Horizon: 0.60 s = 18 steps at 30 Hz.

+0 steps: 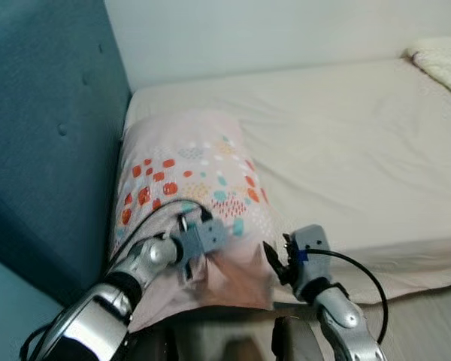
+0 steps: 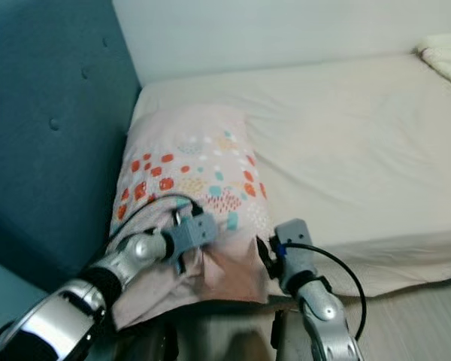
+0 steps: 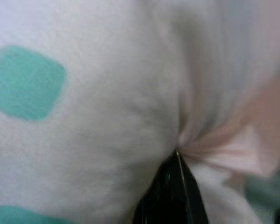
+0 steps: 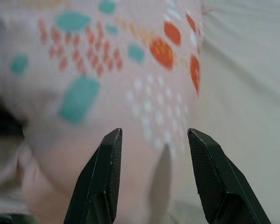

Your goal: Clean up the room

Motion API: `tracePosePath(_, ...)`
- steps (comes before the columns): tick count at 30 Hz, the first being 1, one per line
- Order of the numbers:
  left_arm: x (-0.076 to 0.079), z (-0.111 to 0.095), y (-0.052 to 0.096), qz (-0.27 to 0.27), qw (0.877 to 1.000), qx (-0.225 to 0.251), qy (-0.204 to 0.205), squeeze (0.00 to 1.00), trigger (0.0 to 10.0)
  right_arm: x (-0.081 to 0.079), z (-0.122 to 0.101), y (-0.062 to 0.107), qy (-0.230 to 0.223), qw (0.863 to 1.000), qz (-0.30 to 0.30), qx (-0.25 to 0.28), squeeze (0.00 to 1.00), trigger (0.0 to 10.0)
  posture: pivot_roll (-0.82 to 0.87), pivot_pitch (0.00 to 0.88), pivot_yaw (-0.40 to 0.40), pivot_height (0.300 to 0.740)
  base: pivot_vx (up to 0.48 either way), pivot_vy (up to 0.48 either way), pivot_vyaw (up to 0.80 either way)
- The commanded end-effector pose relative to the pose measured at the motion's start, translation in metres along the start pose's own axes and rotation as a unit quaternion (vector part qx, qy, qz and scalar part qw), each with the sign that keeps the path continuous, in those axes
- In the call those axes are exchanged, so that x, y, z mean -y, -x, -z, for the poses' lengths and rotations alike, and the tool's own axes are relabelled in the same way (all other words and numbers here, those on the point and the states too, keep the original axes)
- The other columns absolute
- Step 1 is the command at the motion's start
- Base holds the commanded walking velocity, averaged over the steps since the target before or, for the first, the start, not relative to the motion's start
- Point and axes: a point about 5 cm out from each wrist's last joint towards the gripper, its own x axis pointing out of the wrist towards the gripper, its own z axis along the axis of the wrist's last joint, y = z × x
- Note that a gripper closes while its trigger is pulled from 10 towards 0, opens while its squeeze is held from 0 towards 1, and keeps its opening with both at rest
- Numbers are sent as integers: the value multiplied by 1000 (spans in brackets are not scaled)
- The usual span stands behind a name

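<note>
Pillow (image 1: 195, 188) lies against headboard (image 1: 45, 135), on bed (image 1: 346, 150).

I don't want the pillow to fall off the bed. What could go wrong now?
The left claw pinches only a small fold of the pink cotton pillow with red and teal spots, so the cloth might slip free. The right claw is open beside the pillow's corner, holding nothing. That end hangs over the edge of the cream-sheeted mattress, so a pull might drag it off.

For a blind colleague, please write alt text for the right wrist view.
The right gripper hangs open, its two black fingers apart, just before the pale pink pillow with orange and teal spots. Cream bedsheet lies beside the pillow.
</note>
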Motion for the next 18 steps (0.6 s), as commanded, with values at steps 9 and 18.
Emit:
tracePosePath(9, -27, 41, 60, 19, 999, 39, 26, 0, 1725, -12, 5, -5, -7, 1000, -23, -6, 0, 10000, 6, 86, -3, 592, 0, 0, 0)
tracePosePath(18, -30, 3, 124, 0, 947, 205, 249, 0, 10000, -18, 17, -6, -16, 999, -28, -32, 0, 10000, 21, 50, -18, 592, 0, 0, 0)
